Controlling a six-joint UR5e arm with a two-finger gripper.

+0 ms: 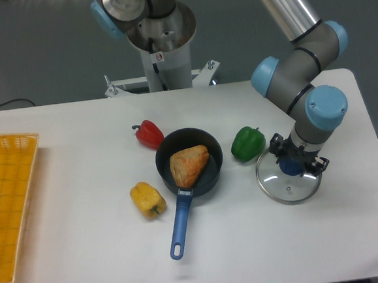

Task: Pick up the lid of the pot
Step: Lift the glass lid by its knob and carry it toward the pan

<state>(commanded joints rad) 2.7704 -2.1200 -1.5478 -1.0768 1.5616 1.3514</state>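
A round glass pot lid [285,185] with a metal rim lies flat on the white table at the right. My gripper [292,165] points straight down over the lid's middle, around its blue knob [289,167]. The fingers are mostly hidden under the wrist, so I cannot see whether they are closed on the knob. The lid looks to be resting on the table.
A green pepper [247,143] sits just left of the lid. A dark pan [208,178] with a blue handle holds a croissant [189,165]. A red pepper [149,134] and a yellow pepper [147,199] lie left of the pan. A yellow basket [10,201] stands at the left edge.
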